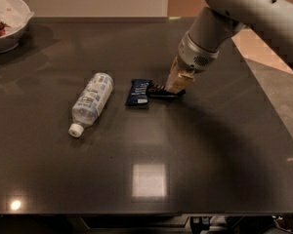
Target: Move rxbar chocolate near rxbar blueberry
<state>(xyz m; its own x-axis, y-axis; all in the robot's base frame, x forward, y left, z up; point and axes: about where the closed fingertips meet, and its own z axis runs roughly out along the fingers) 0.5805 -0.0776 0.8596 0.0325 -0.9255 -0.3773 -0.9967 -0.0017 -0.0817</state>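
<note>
Away from the pincer, rxbar chocolate's left end touches rxbar blueberry.

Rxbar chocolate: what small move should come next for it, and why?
Probably leave the rxbar chocolate where it is and lift the tool straight up. The tool sits at the bar's right end, and its left end already lies against, or almost against, the rxbar blueberry. More pushing could shove the blue bar toward the bottle.
</note>
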